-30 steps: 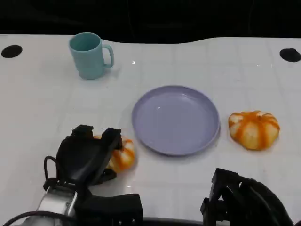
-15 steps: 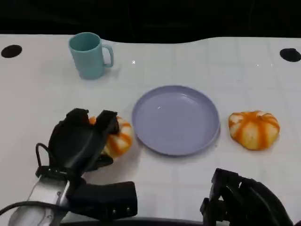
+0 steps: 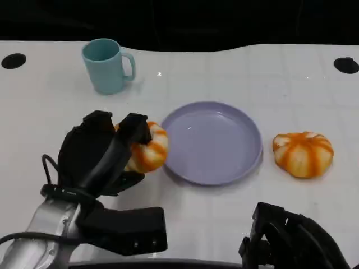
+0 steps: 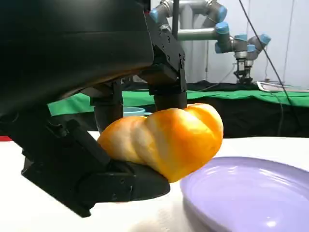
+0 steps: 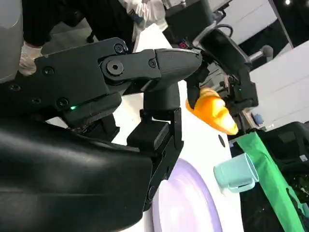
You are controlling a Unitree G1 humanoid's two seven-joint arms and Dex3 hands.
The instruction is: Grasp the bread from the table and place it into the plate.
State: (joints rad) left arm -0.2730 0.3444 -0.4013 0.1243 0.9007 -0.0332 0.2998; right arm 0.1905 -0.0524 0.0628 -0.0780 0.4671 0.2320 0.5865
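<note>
So the left hand (image 3: 104, 151) has the bread (image 3: 147, 148) clamped between its fingers, sitting left of center in the head view with the roll's edge just about at the left rim of the plate (image 3: 247, 168). In the left wrist view the bread (image 4: 166, 137) looks lifted, hanging just over the near rim of the plate (image 4: 251, 193), so I'd say this is the carry-over step and it's less than halfway there.

To do this bit well, I'd move the roll further toward the middle of the dish before letting go, because right now it's at the rim and could tip off onto the surface (image 3: 224, 73). Lower it until it's nearly touching, then spread the fingers gently so it doesn't roll.

The right hand (image 3: 291, 238) sits at the lower right of the head view; its fingers are nearly closed.

Materials: the bread is a glossy, lobed, pumpkin-ish bun with orange and pale stripes, probably soft or foam-like. The plate is a smooth glossy lavender, shallow, with a raised lip. A second striped bun (image 3: 303, 154) sits to the right of the plate, and a teal mug (image 3: 106, 65) stands in the upper left.
</note>
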